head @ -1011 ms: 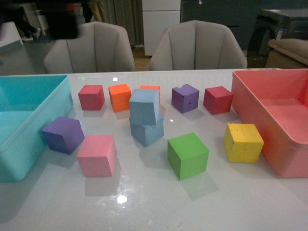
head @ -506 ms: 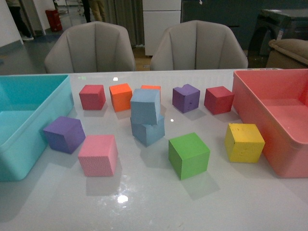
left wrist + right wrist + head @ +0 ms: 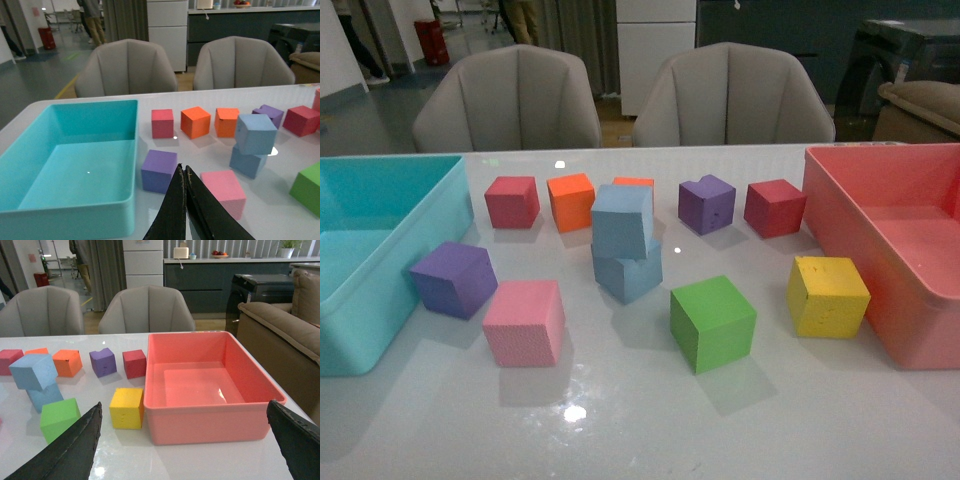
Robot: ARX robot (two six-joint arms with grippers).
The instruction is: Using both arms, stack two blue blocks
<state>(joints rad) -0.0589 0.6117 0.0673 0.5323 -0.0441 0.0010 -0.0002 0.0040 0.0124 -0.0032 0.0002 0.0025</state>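
Two pale blue blocks stand stacked at the table's middle: the upper blue block [image 3: 621, 221] rests skewed on the lower blue block [image 3: 627, 272]. The left wrist view has the same upper block [image 3: 256, 133] on the lower block [image 3: 248, 161], and the right wrist view has the upper block [image 3: 33, 371] over the lower block [image 3: 44, 395]. Neither arm appears in the front view. My left gripper [image 3: 182, 169] is shut with nothing in it, well back from the stack, near a purple cube [image 3: 159, 170]. My right gripper [image 3: 185, 412] is wide open and empty, facing the pink bin [image 3: 212, 415].
A teal bin [image 3: 380, 300] sits at the left and a pink bin [image 3: 880, 290] at the right. Around the stack lie a purple cube [image 3: 453, 279], pink cube [image 3: 524, 322], green cube [image 3: 712, 323], yellow cube [image 3: 827, 296], and red, orange and purple cubes behind.
Nothing on the table has moved; the stack stays as it was. Only my left arm, a dark blur at the top left, has gone from the front view.
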